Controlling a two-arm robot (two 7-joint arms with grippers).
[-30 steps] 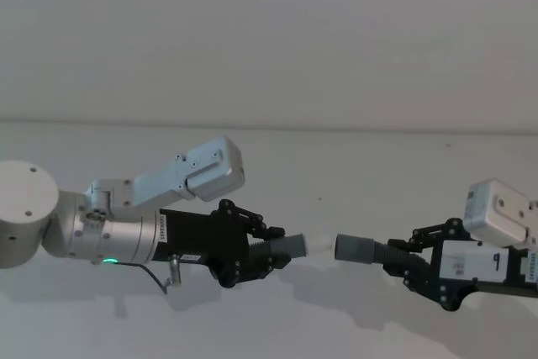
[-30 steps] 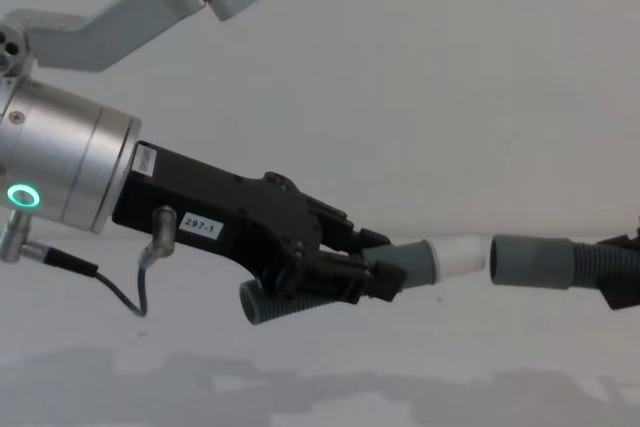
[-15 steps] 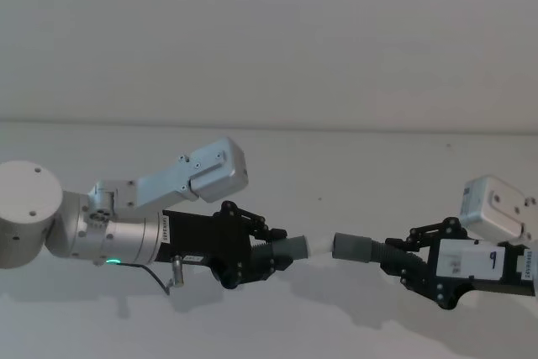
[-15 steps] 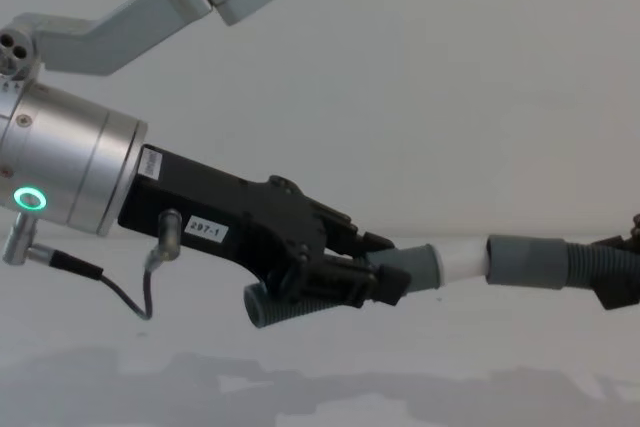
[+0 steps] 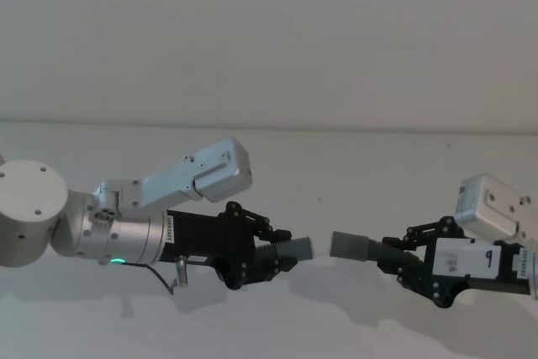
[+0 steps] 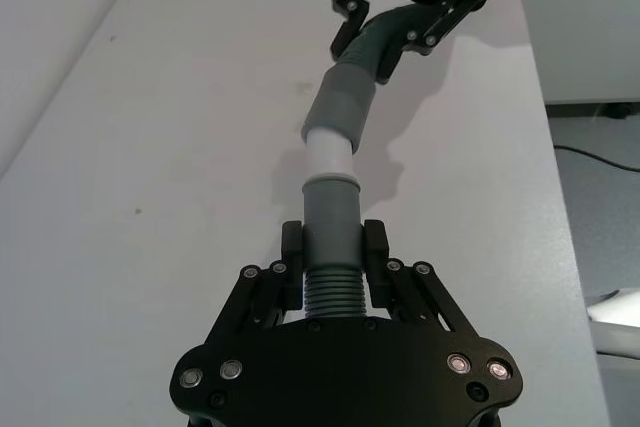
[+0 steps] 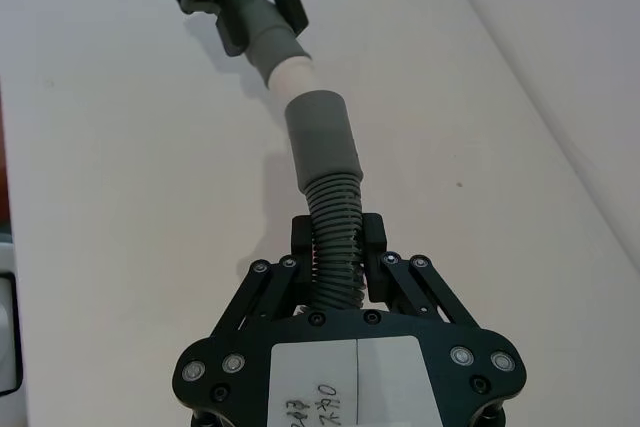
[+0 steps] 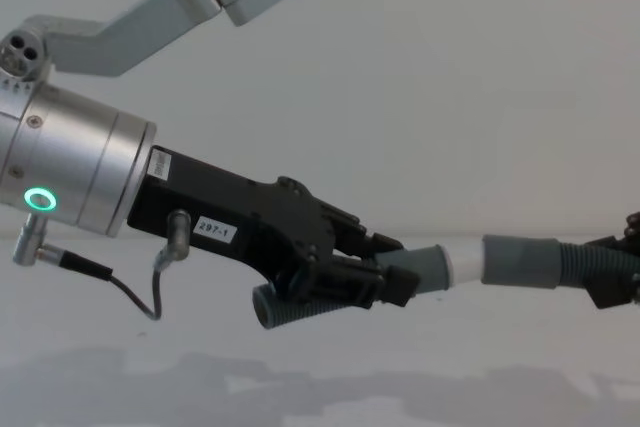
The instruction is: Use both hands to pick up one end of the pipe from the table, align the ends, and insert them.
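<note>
Both pieces of the pipe are held in the air above the table (image 5: 378,174). My left gripper (image 5: 271,251) (image 6: 333,269) is shut on the ribbed piece (image 8: 425,269), whose white ring end (image 8: 465,265) (image 6: 328,152) points right. My right gripper (image 5: 405,260) (image 7: 338,259) is shut on the ribbed hose (image 7: 335,217) of the other piece, just behind its wider grey collar (image 8: 520,262) (image 5: 349,245). The white end meets the collar's mouth, nearly in line with it and seemingly a little way inside.
A thin grey cable (image 8: 120,282) loops under the silver left arm (image 8: 70,172). The left wrist's camera bracket (image 5: 210,170) sticks up above the gripper. The table's side edge (image 6: 555,177) runs close past the right gripper. A pale wall (image 5: 269,39) stands behind.
The two grippers have drawn together. The small gap between the white end and the collar has closed, and less of the white end shows now.
</note>
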